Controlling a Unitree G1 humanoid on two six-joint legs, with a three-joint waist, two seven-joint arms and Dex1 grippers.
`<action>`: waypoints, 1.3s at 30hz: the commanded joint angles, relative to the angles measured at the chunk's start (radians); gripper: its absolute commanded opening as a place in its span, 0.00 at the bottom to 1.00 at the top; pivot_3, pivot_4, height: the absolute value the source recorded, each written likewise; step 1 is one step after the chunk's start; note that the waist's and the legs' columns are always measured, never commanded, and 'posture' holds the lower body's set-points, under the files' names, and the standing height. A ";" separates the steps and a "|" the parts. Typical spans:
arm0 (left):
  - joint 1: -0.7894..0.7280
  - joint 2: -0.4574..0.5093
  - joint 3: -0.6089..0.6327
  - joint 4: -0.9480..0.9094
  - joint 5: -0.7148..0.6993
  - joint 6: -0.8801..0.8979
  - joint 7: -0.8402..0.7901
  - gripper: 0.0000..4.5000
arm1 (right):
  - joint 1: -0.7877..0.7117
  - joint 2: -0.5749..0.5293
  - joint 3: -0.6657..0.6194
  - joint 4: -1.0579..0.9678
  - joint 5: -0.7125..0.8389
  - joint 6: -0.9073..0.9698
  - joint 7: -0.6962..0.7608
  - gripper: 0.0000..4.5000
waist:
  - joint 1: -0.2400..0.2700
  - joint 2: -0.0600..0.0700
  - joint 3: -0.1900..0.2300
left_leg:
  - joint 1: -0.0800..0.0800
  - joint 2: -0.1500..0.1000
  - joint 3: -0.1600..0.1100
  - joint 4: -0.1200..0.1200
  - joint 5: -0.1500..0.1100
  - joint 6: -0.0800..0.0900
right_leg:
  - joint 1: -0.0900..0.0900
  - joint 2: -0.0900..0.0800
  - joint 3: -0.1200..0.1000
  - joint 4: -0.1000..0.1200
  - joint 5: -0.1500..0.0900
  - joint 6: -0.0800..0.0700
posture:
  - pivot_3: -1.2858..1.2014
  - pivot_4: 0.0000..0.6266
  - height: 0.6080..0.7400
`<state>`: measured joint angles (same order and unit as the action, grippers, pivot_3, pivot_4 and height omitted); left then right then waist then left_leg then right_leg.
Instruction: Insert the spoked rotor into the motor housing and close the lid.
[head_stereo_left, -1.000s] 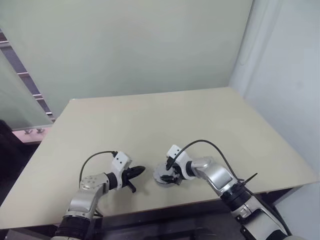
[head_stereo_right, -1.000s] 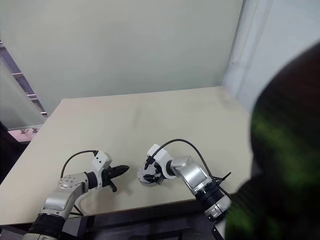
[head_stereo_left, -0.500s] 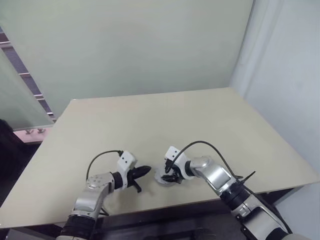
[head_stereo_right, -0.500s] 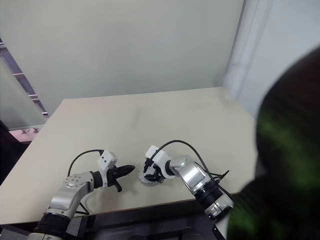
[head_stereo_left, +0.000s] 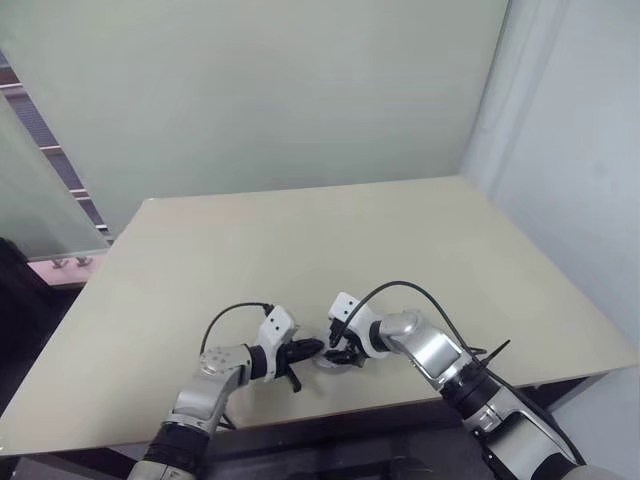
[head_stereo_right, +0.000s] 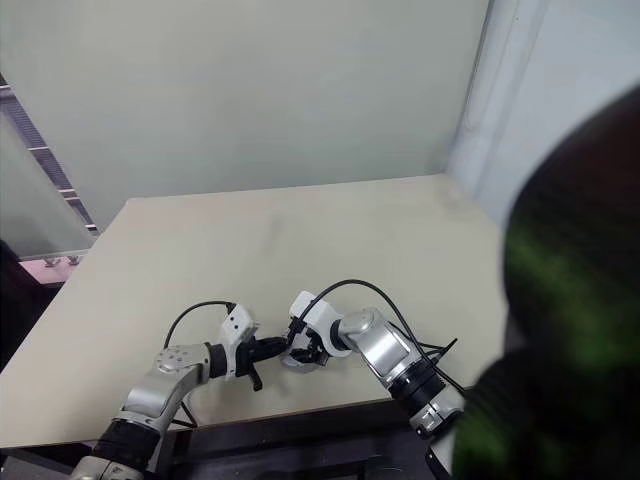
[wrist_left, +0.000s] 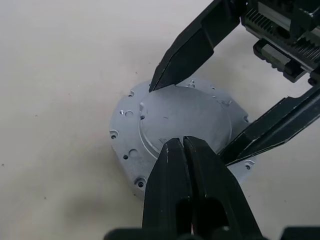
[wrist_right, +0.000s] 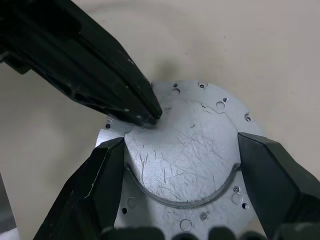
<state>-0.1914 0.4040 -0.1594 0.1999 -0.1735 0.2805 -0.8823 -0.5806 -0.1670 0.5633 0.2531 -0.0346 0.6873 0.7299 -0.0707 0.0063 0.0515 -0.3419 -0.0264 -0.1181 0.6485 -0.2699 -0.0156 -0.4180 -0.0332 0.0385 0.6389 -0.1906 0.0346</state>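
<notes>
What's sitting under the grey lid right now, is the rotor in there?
The lid lies flat on the table, covering whatever is beneath; neither rotor nor housing can be seen. Above it, the left gripper rests shut, and the right gripper straddles its raised centre.

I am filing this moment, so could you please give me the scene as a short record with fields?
Surface: beige table
Part: round grey metal lid, lying flat near the table's front edge
Left pincer: shut, tips at the lid's raised centre
Right pincer: open, one finger at each side of the raised centre
Rotor, housing: cannot tell from these views
</notes>
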 joint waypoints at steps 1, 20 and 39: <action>-0.008 -0.003 -0.020 0.029 0.026 0.002 0.014 0.00 | -0.001 -0.018 0.007 0.018 -0.023 0.035 0.006 0.72 | 0.000 0.000 0.000 | 0.000 0.000 0.000 0.000 0.000 0.000 | 0.001 0.000 0.000 0.000 0.000 0.000 | 0.52 0.00 1.00; -0.011 -0.001 -0.042 0.038 0.030 0.006 0.008 0.00 | 0.006 0.014 -0.149 -0.047 0.105 0.107 0.020 1.00 | 0.000 0.000 0.000 | 0.002 0.000 -0.001 0.002 0.000 0.000 | 0.004 0.000 0.000 0.000 0.000 0.000 | 0.52 0.00 1.00; -0.014 -0.003 -0.048 0.030 0.030 0.000 0.005 0.00 | -0.039 0.128 -0.755 0.121 0.430 0.645 -0.212 1.00 | -0.001 0.000 0.000 | 0.001 0.000 -0.001 0.000 0.000 0.000 | 0.002 0.000 0.000 0.000 0.000 0.000 | 0.52 0.00 1.00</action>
<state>-0.2071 0.3963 -0.1842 0.2159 -0.1681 0.2686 -0.8766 -0.6064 -0.0481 -0.1570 0.3733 0.3570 1.3110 0.5254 -0.0713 0.0067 0.0513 -0.3406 -0.0266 -0.1189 0.6489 -0.2699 -0.0154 -0.4155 -0.0329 0.0386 0.6386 -0.1907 0.0346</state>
